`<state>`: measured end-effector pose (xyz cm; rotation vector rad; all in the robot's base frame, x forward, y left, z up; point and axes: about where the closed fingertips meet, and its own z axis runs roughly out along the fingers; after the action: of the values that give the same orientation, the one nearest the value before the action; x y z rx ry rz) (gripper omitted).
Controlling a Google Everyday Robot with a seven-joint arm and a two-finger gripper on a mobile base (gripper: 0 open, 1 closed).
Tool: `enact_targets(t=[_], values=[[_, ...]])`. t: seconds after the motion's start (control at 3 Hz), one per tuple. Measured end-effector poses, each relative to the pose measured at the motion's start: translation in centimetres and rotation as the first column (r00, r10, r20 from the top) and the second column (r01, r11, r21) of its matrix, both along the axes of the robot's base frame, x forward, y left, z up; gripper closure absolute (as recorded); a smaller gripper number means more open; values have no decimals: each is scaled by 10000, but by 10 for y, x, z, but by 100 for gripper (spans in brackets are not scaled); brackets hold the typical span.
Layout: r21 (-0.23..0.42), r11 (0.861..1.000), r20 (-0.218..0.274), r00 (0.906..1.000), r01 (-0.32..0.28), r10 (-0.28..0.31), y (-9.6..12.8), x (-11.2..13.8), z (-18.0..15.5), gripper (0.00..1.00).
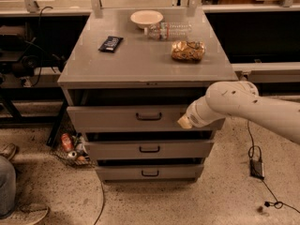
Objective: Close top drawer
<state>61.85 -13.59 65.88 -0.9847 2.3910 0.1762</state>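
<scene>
1. One jeans-clad leg (5, 184) and a shoe (26, 214) sit at the near left edge of the speckled floor. A black power adapter (256, 168) with its cable lies near right.
2. A grey metal cabinet (140, 69) stands in the centre with three drawers stacked in its front.
3. The top drawer (112, 118), the tallest and widest, is pulled partway out, with a dark gap above its front.
4. A white robot arm (248, 107) reaches in from the right. Its gripper (184, 122) appears to touch the top drawer's front, right of the dark handle (149, 116). How the gripper is set is not discernible from this angle.
5. On the cabinet top, a dark packet (111, 43) lies on the left and a snack bag (188, 51) on the right.
6. Farther back, a clear bottle (168, 31) lies on its side just beside a pale bowl (146, 18).
</scene>
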Motion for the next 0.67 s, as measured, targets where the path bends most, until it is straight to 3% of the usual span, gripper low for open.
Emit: enact_targets(t=[0.33,0.67], values=[[-39,10000,493,9988,58,-56,-6,23,6,100],[-18,10000,623,9980,95,-94,-7,28,8,100]])
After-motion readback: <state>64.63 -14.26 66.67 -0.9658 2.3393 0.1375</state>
